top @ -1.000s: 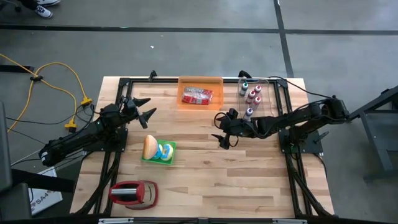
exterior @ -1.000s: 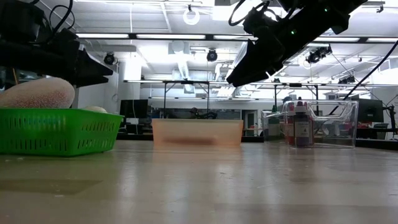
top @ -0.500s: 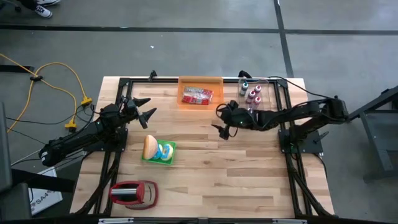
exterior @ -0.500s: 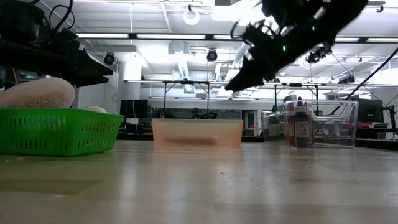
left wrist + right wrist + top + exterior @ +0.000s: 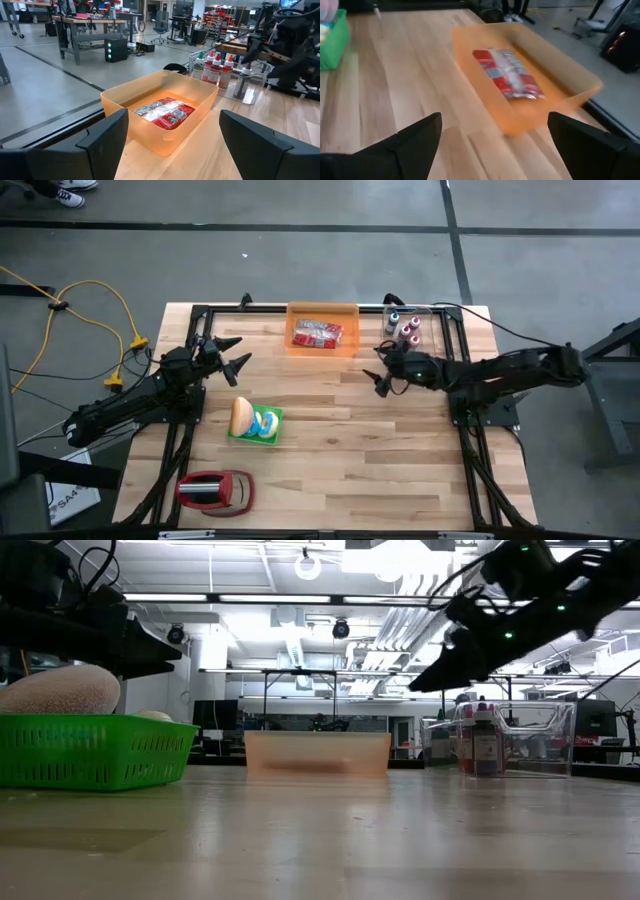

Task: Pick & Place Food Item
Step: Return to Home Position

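— Table (image 5: pixel 400 460) first, bare wood. Anchor for everything else?
— Take the green bin (image 5: pixel 100 750), left of centre on the wood. Reads as the drop box for the food.
— Next, orange bin (image 5: pixel 350 330)?
— Beyond the green bin and off to its right, red packets inside. No part in the coming move, by the look of it.
— Then the pincers. Nearer to the green bin?
— By far the left gripper (image 5: pixel 243 350): just beyond the bin's far-left corner, fingers spread wide, nothing between them. Waiting, apparently. As for the right gripper (image 5: pixel 379 369): well apart from the bin, beyond it and far off to its right, hanging clear above the wood in the low view, fingers likewise wide apart, gripping nothing.
— And the food itself?
— Lying inside the green bin: brown bun (image 5: pixel 241 415) at its left end, doming above the rim, blue donut (image 5: pixel 266 423) just beside it to the right.
— Hinge of the coming move?
— That open gap. Seen from the bin, right gripper off the right-hand end of the bin's long axis and somewhat beyond, bare wood between, no load to carry. Looks like sorting done and only a fold back to rest left: pull right, away from the bin, never across it. Little to snag except the clear bin of bottles, close by on that side.
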### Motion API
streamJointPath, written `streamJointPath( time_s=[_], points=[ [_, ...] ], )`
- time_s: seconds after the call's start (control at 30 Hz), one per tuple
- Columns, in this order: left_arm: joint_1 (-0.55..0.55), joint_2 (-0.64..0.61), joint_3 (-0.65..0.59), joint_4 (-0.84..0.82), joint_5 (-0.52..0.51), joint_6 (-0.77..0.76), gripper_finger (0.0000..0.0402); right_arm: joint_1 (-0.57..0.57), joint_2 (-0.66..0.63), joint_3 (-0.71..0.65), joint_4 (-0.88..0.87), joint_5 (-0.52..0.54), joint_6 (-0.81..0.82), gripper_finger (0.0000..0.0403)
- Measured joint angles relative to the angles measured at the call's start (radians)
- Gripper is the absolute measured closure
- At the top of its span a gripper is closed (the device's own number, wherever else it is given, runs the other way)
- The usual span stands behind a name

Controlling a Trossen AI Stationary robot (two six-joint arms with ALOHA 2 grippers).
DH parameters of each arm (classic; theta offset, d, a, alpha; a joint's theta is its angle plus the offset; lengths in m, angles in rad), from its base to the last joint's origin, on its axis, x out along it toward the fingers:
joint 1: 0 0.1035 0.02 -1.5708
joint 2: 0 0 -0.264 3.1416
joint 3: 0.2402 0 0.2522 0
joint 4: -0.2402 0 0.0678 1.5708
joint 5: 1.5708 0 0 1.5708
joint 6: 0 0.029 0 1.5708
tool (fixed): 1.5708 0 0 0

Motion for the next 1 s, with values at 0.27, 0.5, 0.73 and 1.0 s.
streamJointPath(
  time_s=[0.27,0.5,0.73,1.0],
  points=[
    [0.0,0.003,0.0,0.008,0.0,0.0,0.0096,-0.013,-0.224,-0.106,-0.068,0.018,-0.01,0.005],
    [0.0,0.003,0.0,0.014,-0.001,0.0,0.0096,-0.013,-0.369,-0.14,-0.158,0.026,-0.011,0.005],
    [0.0,0.003,0.0,0.015,-0.002,0.0,0.0096,-0.013,-0.503,-0.191,-0.22,0.05,-0.009,0.005],
    [0.0,0.003,0.0,0.015,-0.002,0.0,0.0096,-0.013,-0.652,-0.279,-0.223,0.095,-0.009,0.005]
  ],
)
